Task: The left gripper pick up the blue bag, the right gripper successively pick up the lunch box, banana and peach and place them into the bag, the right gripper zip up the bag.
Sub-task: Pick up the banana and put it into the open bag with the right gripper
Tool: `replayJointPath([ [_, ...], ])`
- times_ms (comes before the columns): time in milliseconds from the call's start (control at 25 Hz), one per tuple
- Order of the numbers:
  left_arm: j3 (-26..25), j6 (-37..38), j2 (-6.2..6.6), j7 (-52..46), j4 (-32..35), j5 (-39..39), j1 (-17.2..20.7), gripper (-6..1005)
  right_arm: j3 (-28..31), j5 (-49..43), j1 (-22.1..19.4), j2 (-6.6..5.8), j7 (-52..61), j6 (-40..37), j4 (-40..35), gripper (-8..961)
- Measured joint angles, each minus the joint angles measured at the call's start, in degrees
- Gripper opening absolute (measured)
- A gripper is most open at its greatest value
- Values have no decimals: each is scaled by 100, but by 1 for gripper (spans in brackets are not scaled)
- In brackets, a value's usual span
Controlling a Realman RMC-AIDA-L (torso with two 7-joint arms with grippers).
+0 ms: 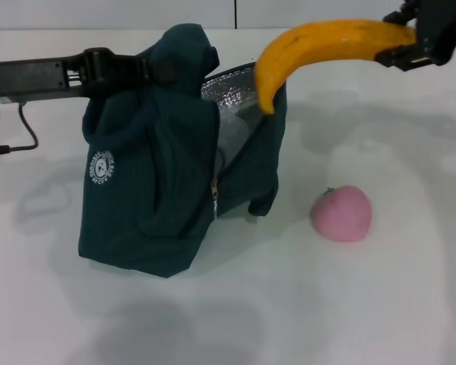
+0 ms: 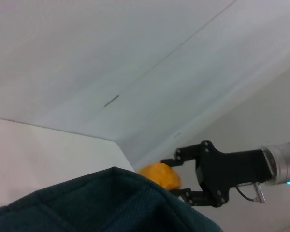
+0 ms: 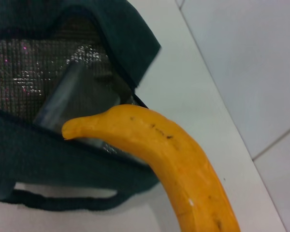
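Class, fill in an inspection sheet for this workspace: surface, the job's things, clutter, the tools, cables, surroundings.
Surface: white table, bare around the items.
Job's things: blue bag upright, mouth open, foil lining showing; lunch box inside it; banana held in the air, tip over the bag's mouth; peach on the table beside the bag.
Clutter: nothing seen.
Tools: left tool grips the bag's top; right tool shut on the banana's far end.
Cables: black cable hanging from the left arm.
Surroundings: pale wall behind.

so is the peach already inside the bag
No, the peach sits on the table beside the blue bag, while the right tool holds the banana over the opening.
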Motion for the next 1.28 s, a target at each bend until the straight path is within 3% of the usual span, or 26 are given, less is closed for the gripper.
replayJointPath([
  [400,105,-56,-28,77,2,7,-32,35,-867,125,361,39,328,181,146,459],
  [800,94,-75,-36,84,5,8,-21,35,-1591,386,459,51,378,125,23,458],
  [1280,107,-114,-36,83,5,8,-51,35,-2090,586,608,51,327,315,-55,459],
])
